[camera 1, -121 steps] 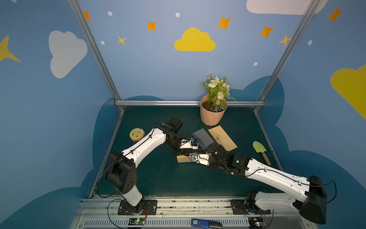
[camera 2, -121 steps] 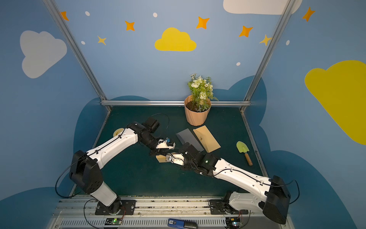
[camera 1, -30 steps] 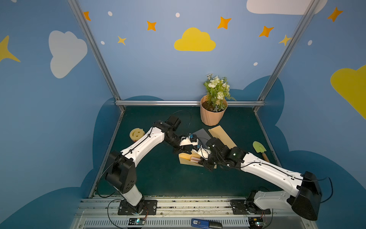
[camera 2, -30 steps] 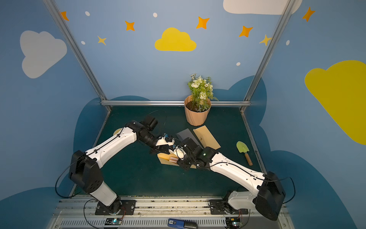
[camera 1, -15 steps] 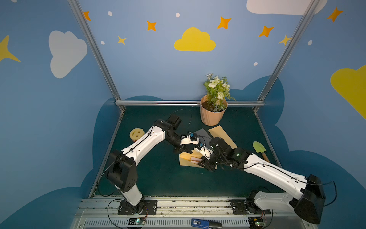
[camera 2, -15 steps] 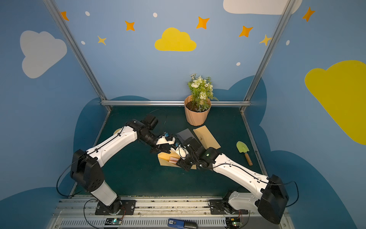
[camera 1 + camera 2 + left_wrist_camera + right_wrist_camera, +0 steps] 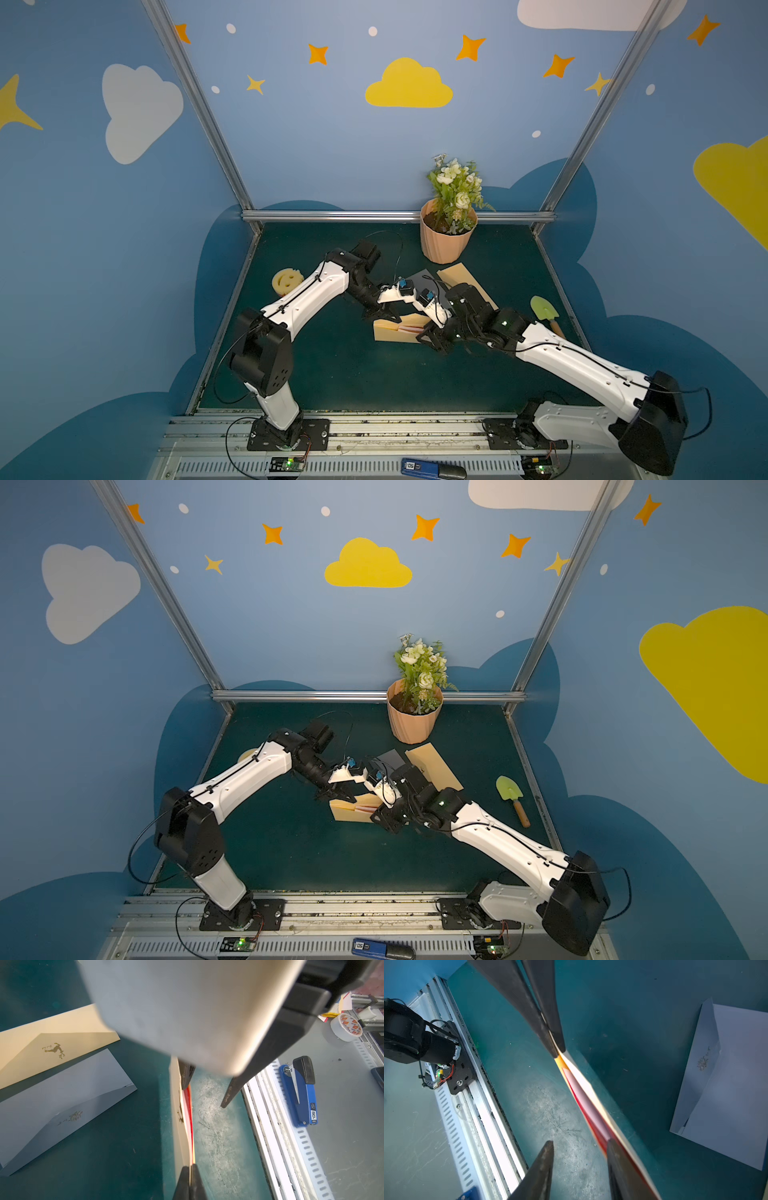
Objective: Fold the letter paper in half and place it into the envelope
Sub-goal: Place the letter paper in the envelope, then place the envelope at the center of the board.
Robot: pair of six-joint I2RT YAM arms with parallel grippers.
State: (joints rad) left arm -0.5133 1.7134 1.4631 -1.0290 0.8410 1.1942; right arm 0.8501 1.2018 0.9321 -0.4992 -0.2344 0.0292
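Stapler [image 7: 432, 468] on the front rail, nearest the camera, idle. Further in, over the green mat [image 7: 332, 365], both arms meet. Left gripper [image 7: 189, 1166] is pinched tight on one edge of the cream envelope [image 7: 392, 332], holding it up off the mat; the left wrist view sees it edge-on. Letter paper [image 7: 583, 1093], red with a pale inner face, sits folded inside the envelope. A red sliver shows along the open mouth in both top views. Right gripper [image 7: 579, 1142] is at the envelope's other end, jaws parted, nothing pinched between them. One finger [image 7: 616, 1159] lies against the paper's edge; its mate hangs free over the mat.

Behind these, a grey envelope [image 7: 419, 277] and a second cream envelope [image 7: 461, 276] lie flat, just beside each other, untouched. Trowel [image 7: 542, 309] off to the right edge, smiley sponge [image 7: 286, 279] to the left, flower pot [image 7: 446, 245] against the back rail.

Judgement: fold done, insertion nearly done; the right claw looks to be letting go. Next move calls for backing the right fingers out along the envelope without dragging the sheet. It may also need a nudge to seat the showing edge, with the left grip held steady.

Against four seconds ago: the envelope then showed as a thin strip between the grippers; now more of its face shows. Right jaws have spread over the last second.
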